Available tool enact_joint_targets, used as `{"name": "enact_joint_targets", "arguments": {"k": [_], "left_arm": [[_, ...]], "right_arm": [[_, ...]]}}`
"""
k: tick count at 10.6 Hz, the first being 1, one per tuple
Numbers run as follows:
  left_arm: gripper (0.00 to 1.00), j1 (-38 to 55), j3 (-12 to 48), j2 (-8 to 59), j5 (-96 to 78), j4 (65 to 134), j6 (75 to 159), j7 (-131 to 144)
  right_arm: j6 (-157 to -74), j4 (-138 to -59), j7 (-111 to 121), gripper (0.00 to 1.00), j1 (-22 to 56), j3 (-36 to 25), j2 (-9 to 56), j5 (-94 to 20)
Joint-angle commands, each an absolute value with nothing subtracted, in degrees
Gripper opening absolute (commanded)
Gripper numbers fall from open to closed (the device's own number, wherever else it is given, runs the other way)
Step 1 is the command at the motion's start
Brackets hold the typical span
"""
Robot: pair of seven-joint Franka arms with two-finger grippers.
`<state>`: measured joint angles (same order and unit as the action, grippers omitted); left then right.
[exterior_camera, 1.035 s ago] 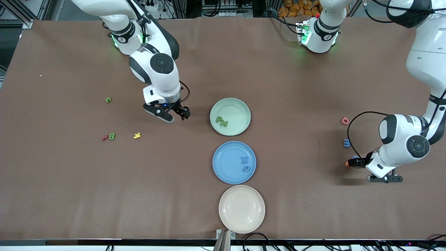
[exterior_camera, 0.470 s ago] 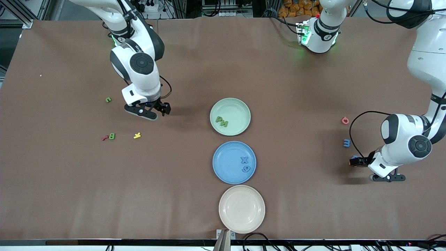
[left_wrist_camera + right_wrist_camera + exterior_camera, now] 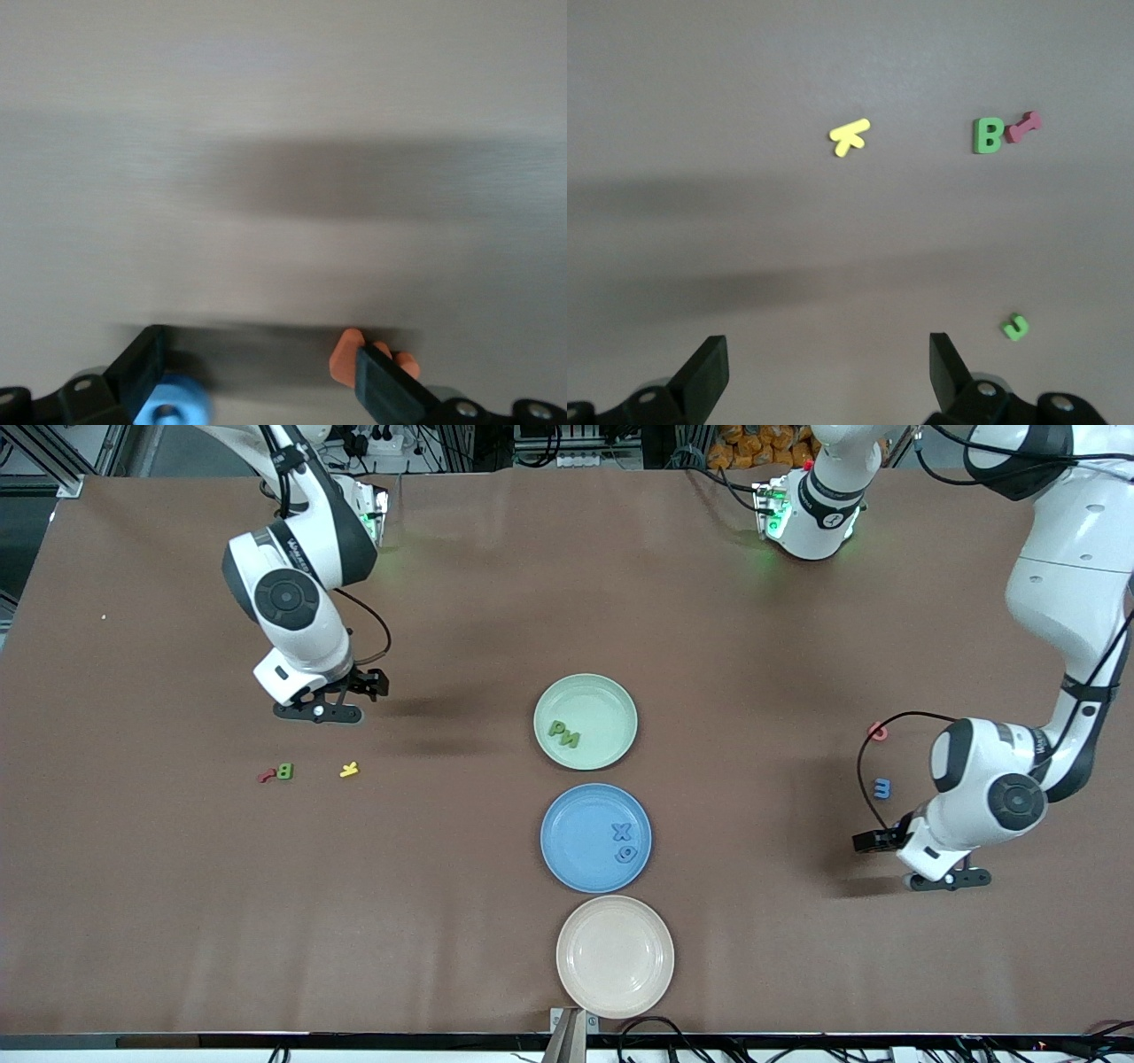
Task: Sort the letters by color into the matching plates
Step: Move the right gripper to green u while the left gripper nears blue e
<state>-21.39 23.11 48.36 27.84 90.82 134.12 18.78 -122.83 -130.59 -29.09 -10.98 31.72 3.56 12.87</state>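
Observation:
The pale green plate [image 3: 599, 707] holds two green letters [image 3: 563, 732]. The blue plate [image 3: 574, 834], nearer the front camera, holds two blue letters [image 3: 623, 843]. A green B [image 3: 284, 771] [image 3: 988, 135] lies toward the right arm's end, and a small green letter [image 3: 1016, 327] shows only in the right wrist view. My right gripper [image 3: 319, 712] [image 3: 826, 350] hangs open and empty above the table near it. A blue letter [image 3: 881, 787] lies toward the left arm's end. My left gripper [image 3: 946, 880] [image 3: 261, 347] is open low over the table, with another blue letter [image 3: 173, 403] by one finger.
A cream plate [image 3: 615, 955] sits nearest the front camera. A yellow piece [image 3: 349, 770] and a red piece [image 3: 266, 776] lie beside the green B. A pink piece [image 3: 877, 732] lies by the left arm's cable. An orange piece [image 3: 347, 354] lies against the left gripper's other finger.
My right arm has swung away from the green plate toward its own end and now covers the small green letter in the front view. The left gripper has shifted slightly toward the plates.

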Motion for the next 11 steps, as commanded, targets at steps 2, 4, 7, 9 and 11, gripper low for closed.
{"name": "enact_joint_targets", "arguments": {"k": [2,4,7,9,11], "left_arm": [[1.0,-19.6,22.8,47.7,29.5,90.4,133.8,23.6],[1.0,-20.6,22.8,46.4,29.6,90.4,133.4,23.0],[1.0,-23.7,23.4,45.4,29.4,90.5,131.8,19.9],[1.0,-24.1,23.5,44.7,29.1,91.3,131.7,19.2],[1.0,-27.7,24.8,43.2,29.1,95.4,131.9,17.8]], "right_arm": [[-120.7,-133.5,-14.6,1.0,-12.8,28.1,0.1,11.3],[-120.9,-134.9,-8.5,1.0,-12.7,24.4,-0.9,10.2],[-121.3,-136.1,0.0,1.0,-12.6,19.6,-1.5,7.7],[-121.6,-137.0,4.9,1.0,-12.3,16.7,-1.9,6.5],[-123.0,-138.2,8.9,1.0,-12.0,13.9,-2.1,6.4]]}}
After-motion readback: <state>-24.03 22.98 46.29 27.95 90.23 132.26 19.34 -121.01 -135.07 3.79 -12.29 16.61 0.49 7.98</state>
